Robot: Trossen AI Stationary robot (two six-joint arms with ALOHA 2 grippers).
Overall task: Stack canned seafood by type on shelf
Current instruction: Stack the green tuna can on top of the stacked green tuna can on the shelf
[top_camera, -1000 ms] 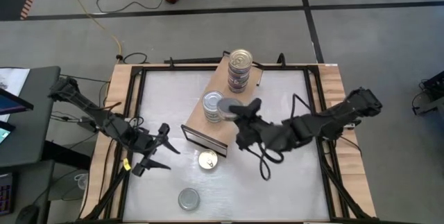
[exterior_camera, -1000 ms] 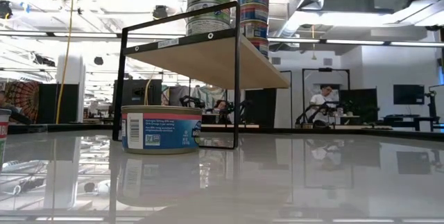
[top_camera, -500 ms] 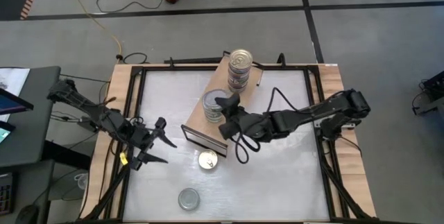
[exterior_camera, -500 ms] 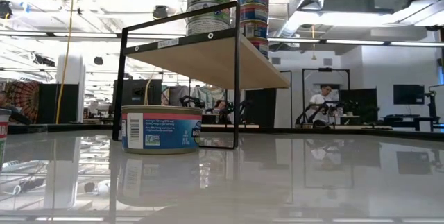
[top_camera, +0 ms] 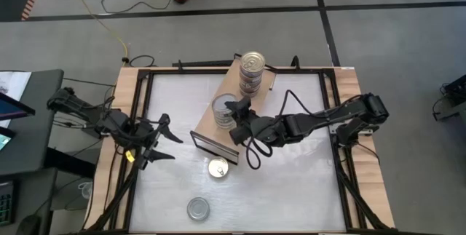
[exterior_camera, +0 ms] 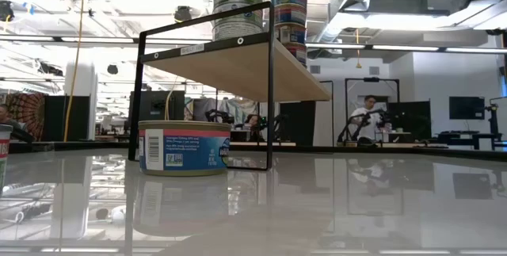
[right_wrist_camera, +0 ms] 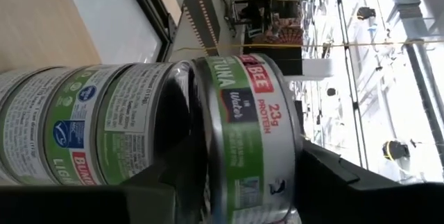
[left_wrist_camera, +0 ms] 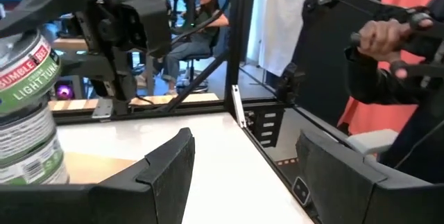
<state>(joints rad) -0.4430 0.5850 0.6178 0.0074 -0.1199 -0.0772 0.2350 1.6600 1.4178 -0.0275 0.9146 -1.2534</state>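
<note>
The shelf [top_camera: 206,134], a wooden board on a black frame, stands mid-table. It bears a stack of gold-lidded cans [top_camera: 252,66] at its far end and a stack of silver-lidded, green-labelled cans [top_camera: 220,113] nearer. My right gripper [top_camera: 234,110] is shut on a green-labelled can [right_wrist_camera: 243,134] at the top of that nearer stack. A gold-lidded can [top_camera: 218,167] and a silver-lidded can [top_camera: 197,208] lie on the table. My left gripper [top_camera: 162,137] hovers open over the table's left side, holding nothing. My right gripper comes level from the table's right side, rolled so that one finger is above the other. One finger [right_wrist_camera: 326,175] lies on the can's lid and the other [right_wrist_camera: 182,172] by its bottom rim. The can sits on the stack [right_wrist_camera: 90,134], slightly askew.
The black frame rail [top_camera: 233,65] runs round the white table top. In the low view one can [exterior_camera: 184,149] stands in front of the shelf. A person's hand [left_wrist_camera: 388,37] shows beyond the table in the left wrist view. Free room lies on the table's right and near-right.
My right gripper has moved toward the table's left with the can and rolled, bringing it over and onto the silver-lidded stack. My left gripper has drawn back toward the table's far-left, staying open.
</note>
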